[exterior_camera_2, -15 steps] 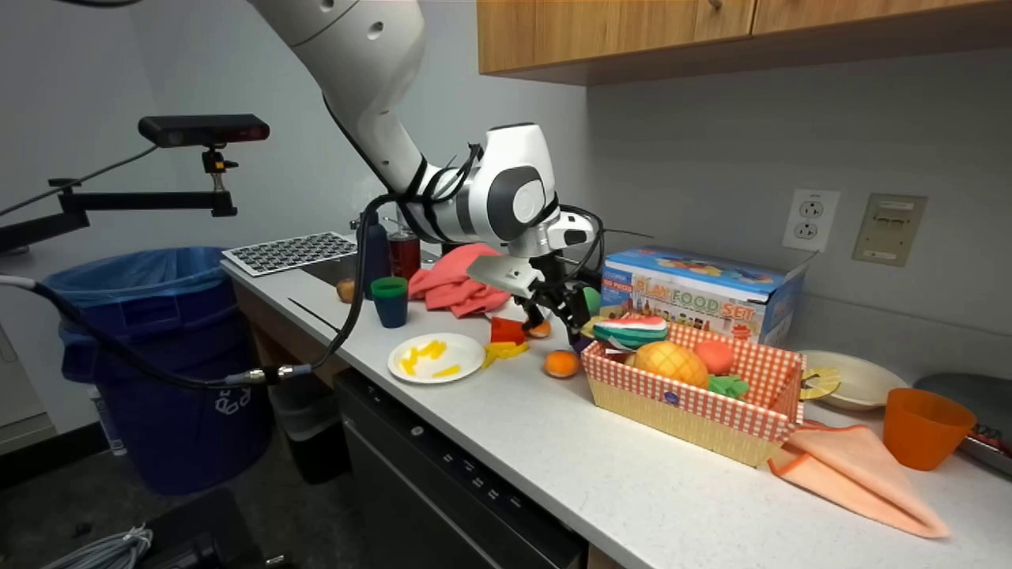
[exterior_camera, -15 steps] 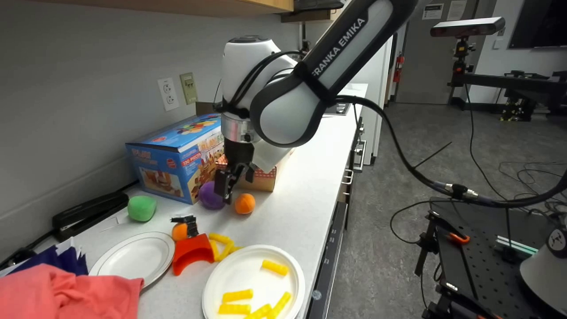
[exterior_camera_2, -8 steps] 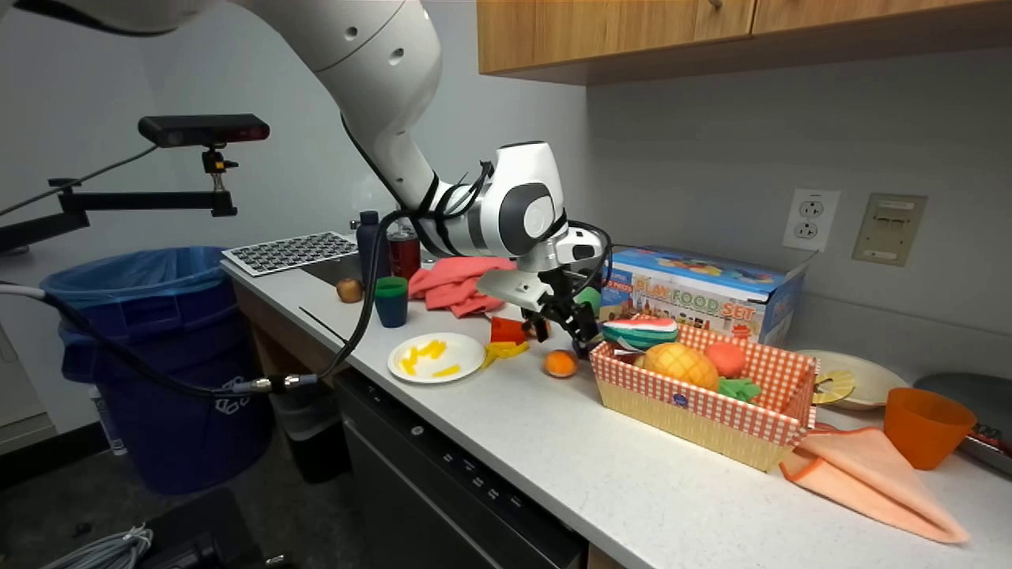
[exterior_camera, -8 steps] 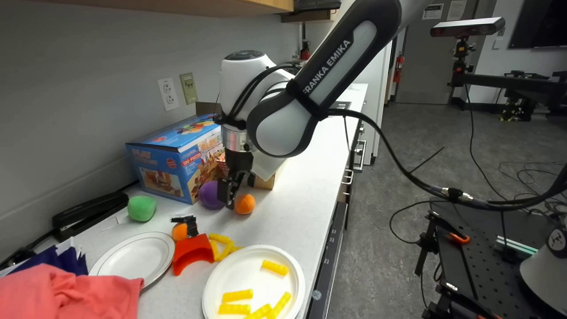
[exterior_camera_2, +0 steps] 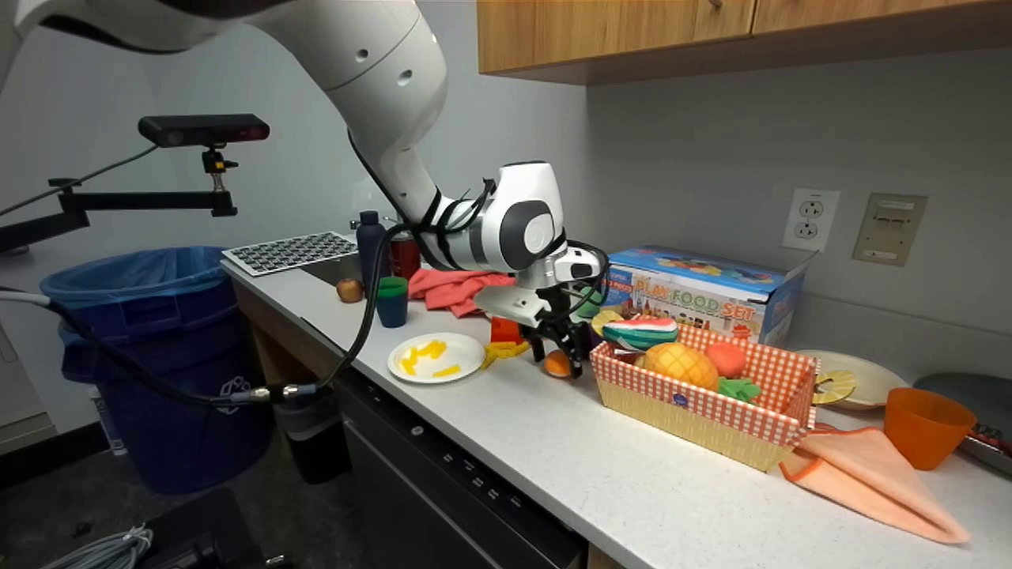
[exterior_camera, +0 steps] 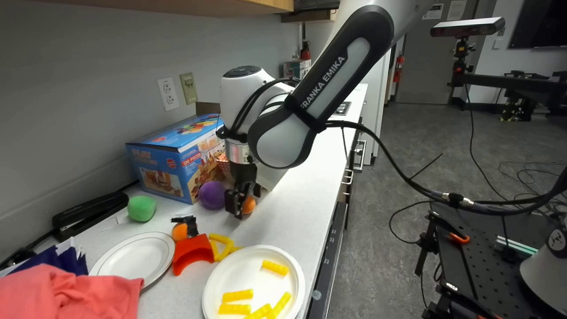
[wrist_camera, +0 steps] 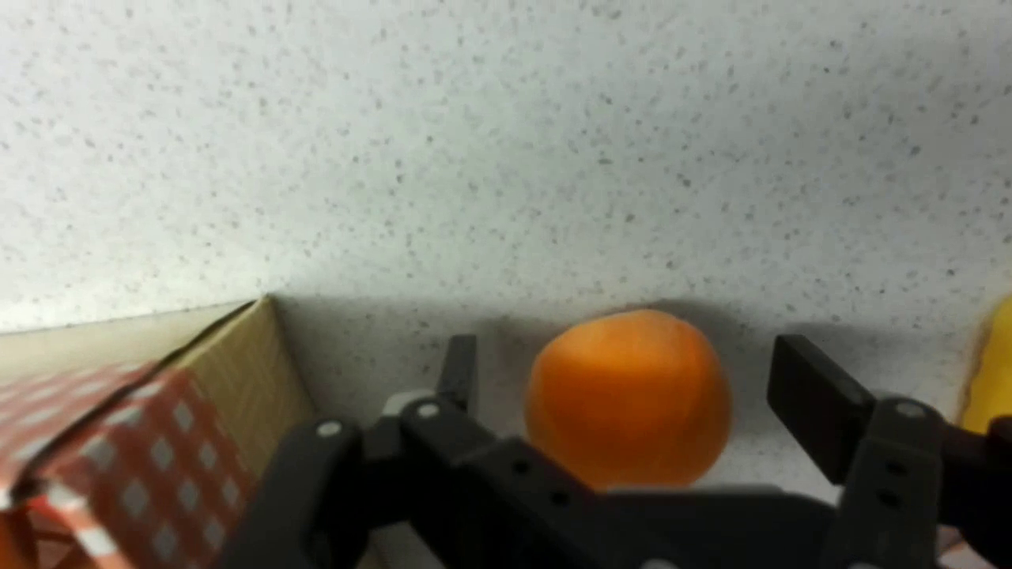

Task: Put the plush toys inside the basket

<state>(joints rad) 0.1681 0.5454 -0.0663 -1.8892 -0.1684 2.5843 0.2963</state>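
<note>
Orange plush ball point(wrist_camera: 628, 411) rests on the table point(exterior_camera_2: 522, 427), near one short end of the basket point(exterior_camera_2: 672, 407) and apart from it. Gripper point(wrist_camera: 628, 378) is positioned low at that same end of the basket, its fingers point(wrist_camera: 818, 403) spread apart, one on each side of the ball. In the wrist view, table surface is visible between each finger and the ball; the finger nearer the basket stands between the basket corner and the ball.

Contents of the basket: a watermelon-slice toy point(exterior_camera_2: 639, 333) at the end nearest the gripper, a pineapple-shaped toy point(exterior_camera_2: 677, 365) near the middle, and a red-orange ball point(exterior_camera_2: 726, 359) beside the pineapple-shaped toy.

Around the basket: a blue printed box point(exterior_camera_2: 688, 304) stands behind it in an exterior view. A peach cloth point(exterior_camera_2: 874, 490) lies at the opposite short end, an orange cup point(exterior_camera_2: 927, 427) farther out. A white plate point(exterior_camera_2: 468, 359) bearing yellow pieces point(exterior_camera_2: 433, 348) sits beyond the ball, farther from the basket.
</note>
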